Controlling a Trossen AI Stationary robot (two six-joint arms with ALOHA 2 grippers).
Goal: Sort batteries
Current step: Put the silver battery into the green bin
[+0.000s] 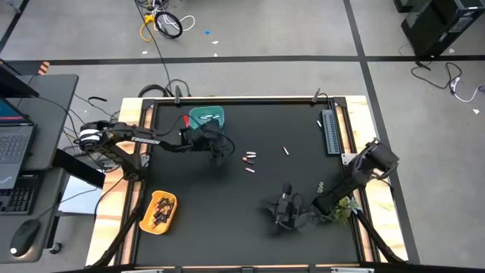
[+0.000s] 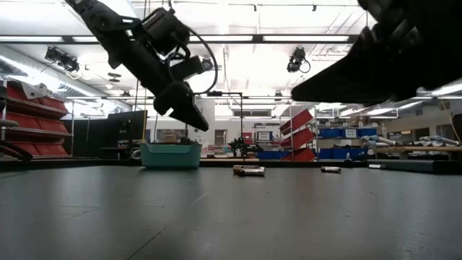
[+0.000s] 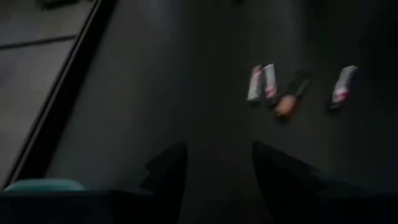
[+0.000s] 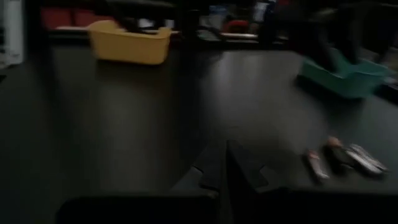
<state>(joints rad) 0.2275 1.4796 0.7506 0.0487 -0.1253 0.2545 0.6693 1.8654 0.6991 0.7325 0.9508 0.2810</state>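
1. Your left gripper (image 1: 216, 154) hangs above the mat just beside the teal bin (image 1: 206, 117), fingers (image 3: 169, 171) spread apart with nothing between them.
2. The batteries (image 1: 248, 157) lie in a small cluster on the mat past that gripper, on the side away from the teal bin, not touching it.
3. One more battery (image 1: 286, 151) sits farther out from the teal bin.
4. Your right gripper (image 1: 285, 203) is pinched closed and empty, well apart from the teal bin, with the cluster between them.
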